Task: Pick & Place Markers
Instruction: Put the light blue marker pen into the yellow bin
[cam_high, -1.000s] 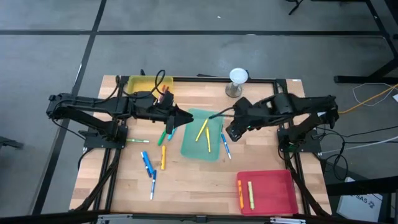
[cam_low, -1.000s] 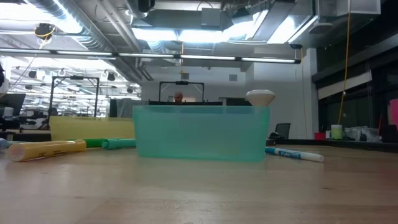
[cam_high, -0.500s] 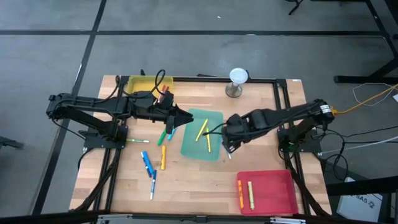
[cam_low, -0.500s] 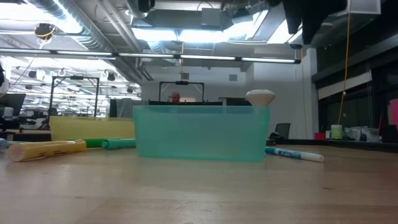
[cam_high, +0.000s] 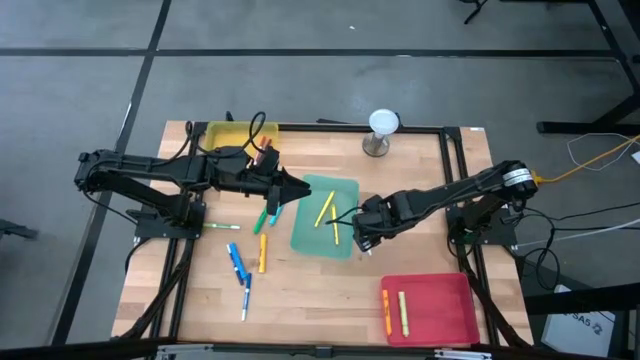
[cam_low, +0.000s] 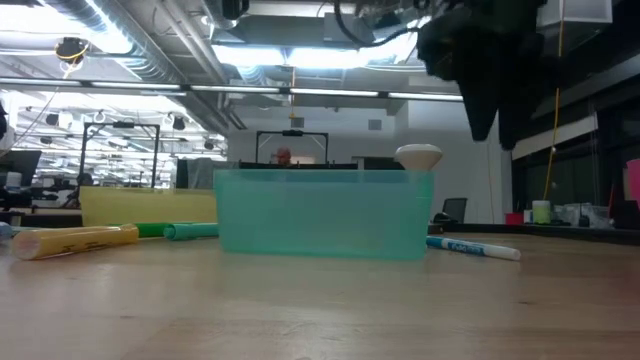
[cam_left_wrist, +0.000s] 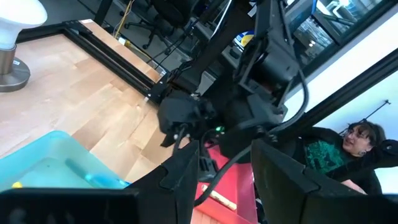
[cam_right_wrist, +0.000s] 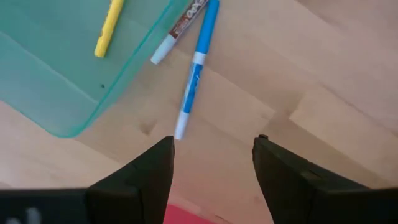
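My right gripper (cam_right_wrist: 211, 163) is open and hovers above the table by the teal tray's right side (cam_high: 345, 235), pointing down. A blue marker (cam_right_wrist: 196, 70) lies flat on the wood just ahead of its fingers, beside a white-barrelled marker (cam_right_wrist: 181, 28). In the low view the right gripper (cam_low: 490, 70) hangs well above the blue marker (cam_low: 470, 247). Two yellow markers (cam_high: 329, 216) lie in the teal tray. My left gripper (cam_high: 296, 188) waits, open and empty, over the tray's left edge. Green (cam_high: 262, 218), orange (cam_high: 263, 252) and blue markers (cam_high: 237, 263) lie on the table left of the tray.
A red tray (cam_high: 450, 310) near the right front corner holds an orange and a yellow marker. A yellow tray (cam_high: 240, 133) sits at the far left. A white lamp-like stand (cam_high: 382, 130) is at the far edge. A person (cam_left_wrist: 357, 149) sits beyond the table.
My right gripper has moved toward the table's near edge and downward, coming from beside the tray's far right corner to above the blue marker; in the low view it has dropped into the picture from above. The left arm and all markers have stayed put.
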